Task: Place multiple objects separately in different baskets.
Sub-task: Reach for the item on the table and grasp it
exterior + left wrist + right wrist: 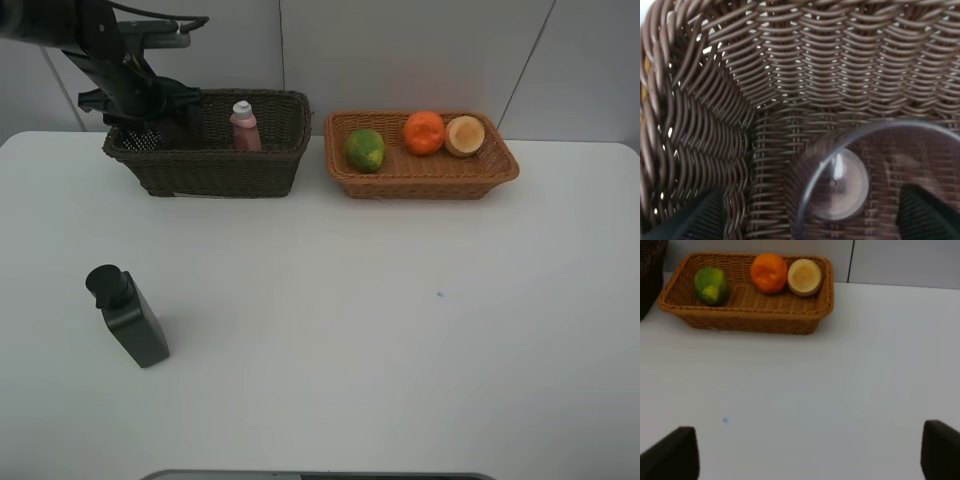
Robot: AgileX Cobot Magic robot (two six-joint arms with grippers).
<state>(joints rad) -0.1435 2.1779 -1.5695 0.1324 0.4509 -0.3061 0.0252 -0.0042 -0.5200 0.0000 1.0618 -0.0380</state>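
My left gripper point(150, 118) reaches into the left end of the dark brown basket point(225, 165). In the left wrist view its fingers point(695, 217) stand wide apart, open, with the translucent cup point(840, 185) upright on the basket's woven floor point(840, 60) between them. A pink white-capped bottle point(244, 126) stands in the same basket. The orange-tan basket point(420, 182) holds a green-yellow fruit point(365, 149), an orange point(424, 132) and a peach-like fruit point(465, 135). A black pump bottle point(128, 317) stands on the table at the front left. My right gripper point(805, 455) is open over bare table.
The white table point(350, 330) ends at a grey wall right behind both baskets. The two baskets stand side by side with a narrow gap between them. A small blue mark point(439, 294) is on the tabletop.
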